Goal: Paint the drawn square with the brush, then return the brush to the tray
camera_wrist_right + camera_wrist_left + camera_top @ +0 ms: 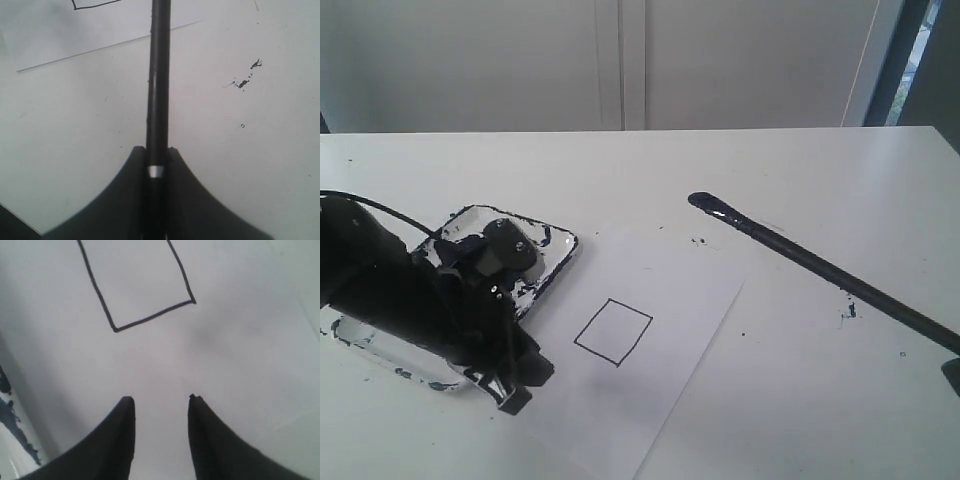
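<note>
White bench (800, 400) across the exterior view, with a white sheet of paper (665, 340) lying askew at lower centre of the frame. On the sheet, the drawn square (613, 332): thin black outline, blank white inside. At left of the frame, the tray (567, 243), white rim smeared with dark paint, largely hidden behind the left arm (390, 290). Touching the sheet's left edge or just beside it, cannot tell which.

Left pincer (160, 400): 2 black fingers spread, nothing between them. Hanging well above the paper just beside one corner of the square. Seen in the exterior view at lower left, between tray and square.

Right pincer (156, 150): pressed onto the brush (820, 266), pinching the black handle right at a small pale band (156, 171). Only a dark scrap of it at the right edge of the exterior frame.

Brush slanting from that right edge up toward the centre. Dark, glistening tip (705, 203) at upper centre of the frame, over bare bench beyond the sheet's upper right edge. Well apart from both square and tray. Touching the bench or just above it: cannot tell.

Dark paint specks (848, 310) on the bench below the handle at right.
</note>
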Available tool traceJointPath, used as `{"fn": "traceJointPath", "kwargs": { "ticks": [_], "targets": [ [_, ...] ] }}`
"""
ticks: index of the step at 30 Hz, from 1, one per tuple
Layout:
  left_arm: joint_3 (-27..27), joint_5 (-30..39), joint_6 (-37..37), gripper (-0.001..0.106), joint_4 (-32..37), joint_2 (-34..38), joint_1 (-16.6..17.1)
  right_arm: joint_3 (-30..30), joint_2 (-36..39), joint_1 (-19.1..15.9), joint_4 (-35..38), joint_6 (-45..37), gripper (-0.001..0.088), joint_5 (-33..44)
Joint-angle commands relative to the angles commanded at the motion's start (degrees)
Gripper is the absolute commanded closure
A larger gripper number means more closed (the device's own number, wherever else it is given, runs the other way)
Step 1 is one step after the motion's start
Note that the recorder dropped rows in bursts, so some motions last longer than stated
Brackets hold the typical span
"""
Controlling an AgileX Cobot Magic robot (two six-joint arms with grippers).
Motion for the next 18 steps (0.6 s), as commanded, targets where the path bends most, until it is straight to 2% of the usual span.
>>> {"fn": "traceJointPath", "kwargs": {
  "ticks": [3,5,7,18],
  "targets": [
    [0.1,-0.6,-12.2,0.064,13.2,0.0,-2.8,0.0,0.0,0.0,0.0,0.0,0.0868,0.0],
    [0.1,-1.7,-21.8,0.064,24.6,0.0,-2.9,0.0,0.0,0.0,0.1,0.0,0.0868,0.1],
    [0.1,-1.8,-30.2,0.064,33.2,-0.4,-2.9,0.0,0.0,0.0,0.1,0.0,0.0868,0.1],
    [0.1,-4.8,-33.7,0.064,34.4,-2.0,-2.9,0.0,0.0,0.0,0.1,0.0,0.0868,0.1]
  ]
}}
